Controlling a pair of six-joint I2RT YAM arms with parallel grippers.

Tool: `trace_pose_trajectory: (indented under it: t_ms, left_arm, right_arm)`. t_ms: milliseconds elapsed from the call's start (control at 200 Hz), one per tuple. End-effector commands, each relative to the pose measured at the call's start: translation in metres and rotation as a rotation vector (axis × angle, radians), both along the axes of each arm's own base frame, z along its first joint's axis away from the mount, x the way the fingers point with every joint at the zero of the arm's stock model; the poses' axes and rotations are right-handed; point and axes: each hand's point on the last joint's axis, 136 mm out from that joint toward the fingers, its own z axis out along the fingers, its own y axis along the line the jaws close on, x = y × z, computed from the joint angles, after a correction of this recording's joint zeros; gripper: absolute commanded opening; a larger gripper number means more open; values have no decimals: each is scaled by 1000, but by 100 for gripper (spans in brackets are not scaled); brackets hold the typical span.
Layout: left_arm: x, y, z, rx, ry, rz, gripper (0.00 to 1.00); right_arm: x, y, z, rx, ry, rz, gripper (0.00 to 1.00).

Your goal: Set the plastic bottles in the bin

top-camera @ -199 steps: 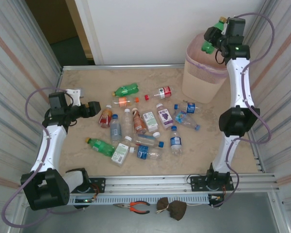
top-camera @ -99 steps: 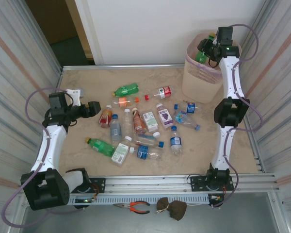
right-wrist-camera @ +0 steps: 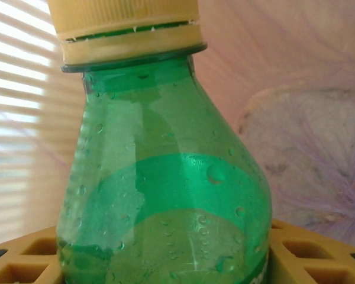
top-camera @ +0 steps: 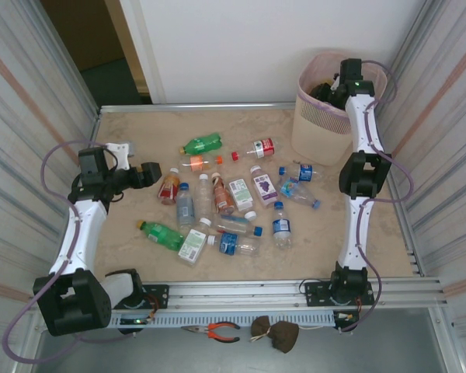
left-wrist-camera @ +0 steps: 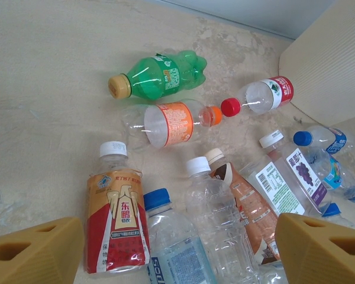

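Observation:
Several plastic bottles [top-camera: 233,198] lie scattered across the middle of the table. My left gripper [top-camera: 147,175] hangs open at their left edge. Its yellow fingers [left-wrist-camera: 35,251] are above and to the left of a red-and-gold labelled bottle [left-wrist-camera: 115,219] and a blue-capped clear bottle [left-wrist-camera: 177,242] without touching them. A green bottle [left-wrist-camera: 160,74] and an orange-labelled one [left-wrist-camera: 168,123] lie farther off. My right gripper [top-camera: 330,89] reaches down into the mouth of the pink bin [top-camera: 318,128] at the back right. It is shut on a green bottle [right-wrist-camera: 165,195] with a yellow cap, inside the pink liner [right-wrist-camera: 296,118].
Pleated curtains close in both sides of the table. Pliers [top-camera: 217,332] and a dark lump [top-camera: 276,332] lie on the front rail by the arm bases. The red-and-gold labelled bottle [top-camera: 161,235] lies nearest the left arm.
My right arm has lowered the green bottle from above the bin's rim down into the bin. The left arm has stayed where it was.

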Motion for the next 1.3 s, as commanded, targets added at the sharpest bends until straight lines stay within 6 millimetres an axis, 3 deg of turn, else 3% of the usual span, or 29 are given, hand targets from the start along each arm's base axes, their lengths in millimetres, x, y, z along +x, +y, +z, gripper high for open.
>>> trace_pose_trajectory:
  t_ms: [0,316,576,922,1297]
  left_arm:
    - [0,1,2,-13,-11,-2,84]
    - [2,1,-2,-19,4,-5,84]
    - [2,0,-3,-21,12,-6,84]
    - [2,1,-2,-19,10,-3,84]
    - [3,4,-4,-20,34,20,84]
  right_arm:
    - [-15,4,-22,59,88,75,51]
    - [-56,20,-56,115,264,210,51]
    - [-82,34,-56,99,327,278,55]
    - [-66,30,-17,68,211,219,78]
    - [-67,17,56,52,51,163,81]
